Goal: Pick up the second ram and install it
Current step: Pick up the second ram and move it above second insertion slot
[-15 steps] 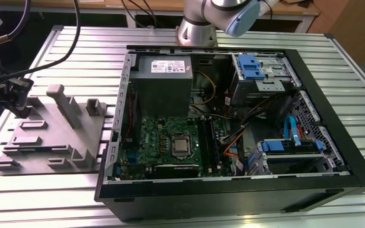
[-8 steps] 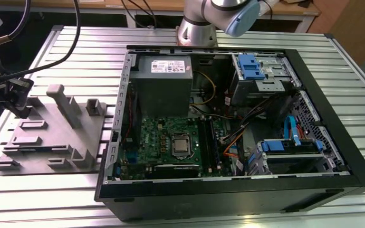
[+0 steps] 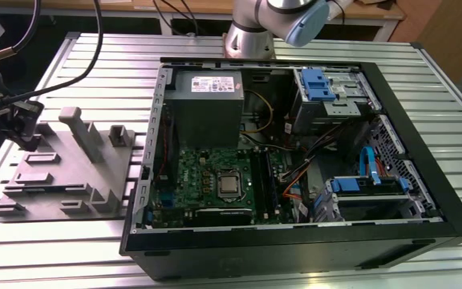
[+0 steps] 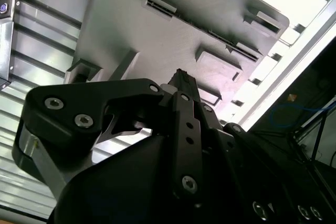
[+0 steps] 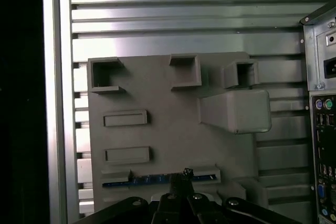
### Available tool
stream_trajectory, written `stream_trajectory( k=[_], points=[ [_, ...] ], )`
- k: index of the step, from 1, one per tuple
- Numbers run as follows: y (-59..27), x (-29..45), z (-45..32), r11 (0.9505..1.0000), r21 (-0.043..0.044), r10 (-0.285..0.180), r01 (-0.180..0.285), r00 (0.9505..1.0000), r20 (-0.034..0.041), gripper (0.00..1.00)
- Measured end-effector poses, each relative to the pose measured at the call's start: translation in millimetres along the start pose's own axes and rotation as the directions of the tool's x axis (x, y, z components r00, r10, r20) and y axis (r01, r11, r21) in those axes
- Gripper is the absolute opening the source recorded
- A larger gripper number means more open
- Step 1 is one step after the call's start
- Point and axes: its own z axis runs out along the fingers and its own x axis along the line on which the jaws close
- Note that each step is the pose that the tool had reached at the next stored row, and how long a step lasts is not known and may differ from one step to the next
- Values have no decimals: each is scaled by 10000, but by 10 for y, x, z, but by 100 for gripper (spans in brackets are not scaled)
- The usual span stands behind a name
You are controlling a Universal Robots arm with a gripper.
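The second ram (image 5: 142,181) stands on edge in a long slot of the grey holder (image 5: 173,135), at the side opposite the row of square pockets (image 5: 105,73). Its length points toward the computer case (image 3: 295,244). The hand (image 5: 184,174) hangs right over the strip, nearer its case-side end than its middle. In the exterior view it sits well above the holder, so I judge the ram is not yet gripped. The fingers are drawn together to a narrow point with nothing between them.

The holder's square pockets look empty, and I see no other board in it. A tall leaning post (image 5: 236,109) rises on its case side.

Across the slatted table (image 3: 70,253), at the exterior view's right, the case lies open. It holds the motherboard (image 3: 207,174), the long black memory slots (image 3: 269,180) beside the processor, and a grey power supply (image 3: 207,102) farther back. I can't tell whether those slots hold anything.
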Motion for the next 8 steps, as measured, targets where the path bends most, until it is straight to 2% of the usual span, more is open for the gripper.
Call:
stream_trajectory(
  k=[4, 8],
  points=[
    [-1, 1, 26, 9994, 13, -345, 345, 9994, -15, 10],
    [-3, 3, 48, 9954, 1, -960, 960, 9954, -40, 10]
  ],
)
